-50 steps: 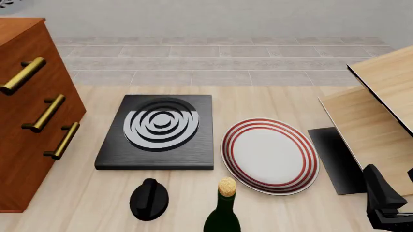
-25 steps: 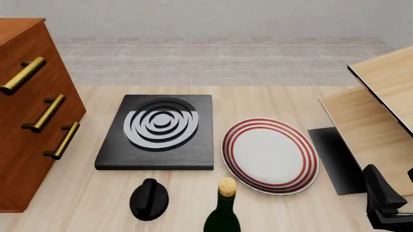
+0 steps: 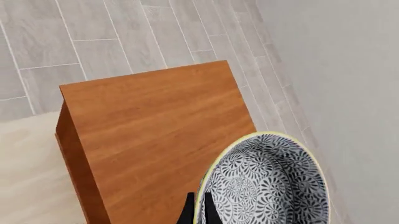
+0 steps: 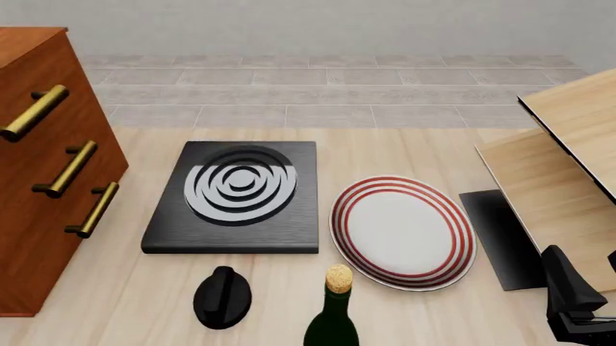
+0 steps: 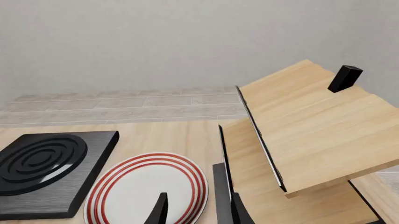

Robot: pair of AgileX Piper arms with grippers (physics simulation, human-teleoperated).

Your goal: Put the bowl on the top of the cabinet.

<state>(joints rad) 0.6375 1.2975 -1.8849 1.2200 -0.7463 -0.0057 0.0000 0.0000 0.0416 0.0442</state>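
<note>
Room: a pale grey wall [image 4: 318, 25] at the back, grey floor tiles [image 4: 327, 94] below it, then the light wooden desk [image 4: 144, 288] that carries the things
Cabinet: the reddish-brown cabinet [image 4: 43, 166] stands at the left edge of the front view, with three brass bar handles [image 4: 66, 169] on its drawer fronts; in the left wrist view its flat top [image 3: 156, 135] is seen from above
Bowl: the bowl [image 3: 265, 182] with the dark-blue-and-white floral pattern and thin yellowish rim is in the left wrist view only, tilted so its inside faces the camera, over the corner of the cabinet top; I cannot tell if it touches the wood
Left pincer: the left pincer [image 3: 196, 212] has one dark finger on each side of the bowl rim, pinching it
Right pincer: the right pincer [image 5: 196, 210] shows two dark fingers [image 5: 159, 210] with a gap between them, spread and holding nothing; in the front view only a dark part of the right arm is at the lower right corner
Hob: a black single-ring hob [image 4: 236, 194] lies in the middle of the desk
Plate: a white plate with red rings [image 4: 402, 232] lies just right of the hob
Bottle: a dark bottle with a cork [image 4: 334, 310] stands at the near edge, in front of the plate
Knob: a black knob-like object [image 4: 222, 297] lies left of the bottle
Pale structure: a light-wood structure [image 4: 568, 166] with slanted boards stands at the right
</note>
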